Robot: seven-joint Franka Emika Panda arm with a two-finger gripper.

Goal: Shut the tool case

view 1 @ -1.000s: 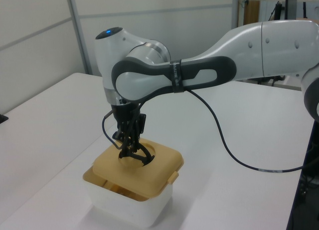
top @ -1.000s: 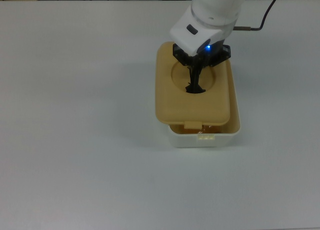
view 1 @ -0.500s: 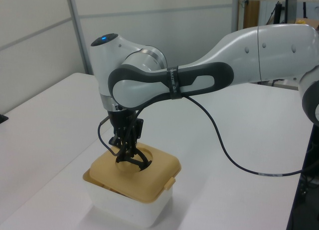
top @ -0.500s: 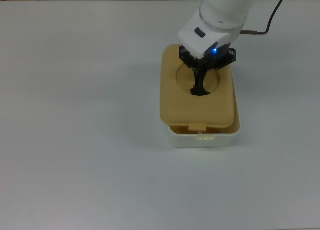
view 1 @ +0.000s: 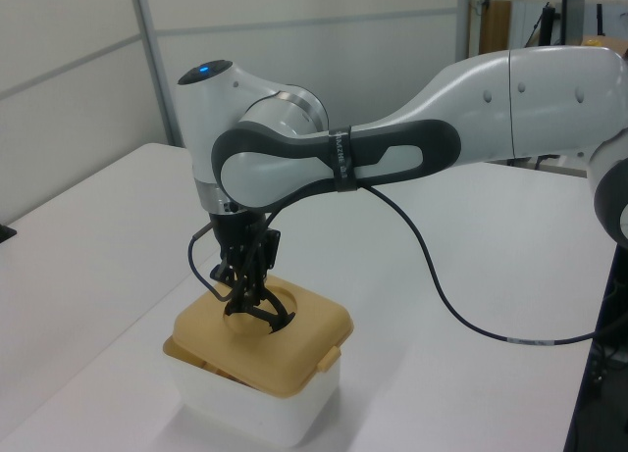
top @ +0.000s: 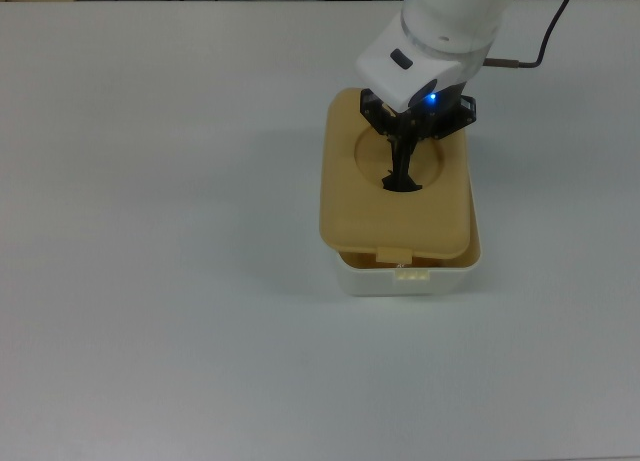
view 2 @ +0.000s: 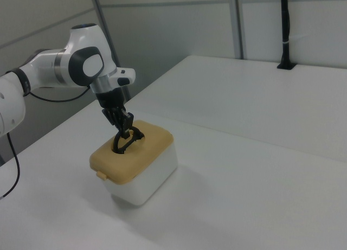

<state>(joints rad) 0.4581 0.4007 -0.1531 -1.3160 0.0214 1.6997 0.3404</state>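
The tool case's tan lid (top: pixel 395 216) lies on the white tub (top: pixel 410 278), shifted a little toward the top view's left, so the tub's near wall and right rim show. My gripper (top: pixel 402 173) reaches straight down into the lid's round recess and is shut on the black handle (top: pixel 403 184) there. In the left view the lid (view 1: pixel 285 349) tilts slightly on the tub (view 1: pixel 245 408), with the gripper (view 1: pixel 247 303) at its middle. The right view gives the lid (view 2: pixel 138 152), the tub (view 2: pixel 146 180) and the gripper (view 2: pixel 122 137) the same way.
A black cable (view 1: pixel 461 310) trails from the arm across the white table (top: pixel 150 231). A black post (view 2: pixel 284 27) stands at the table's far edge in the right view.
The gripper has carried the lid toward the top view's right and down, so it covers more of the tub. Over the last half second it barely moved.
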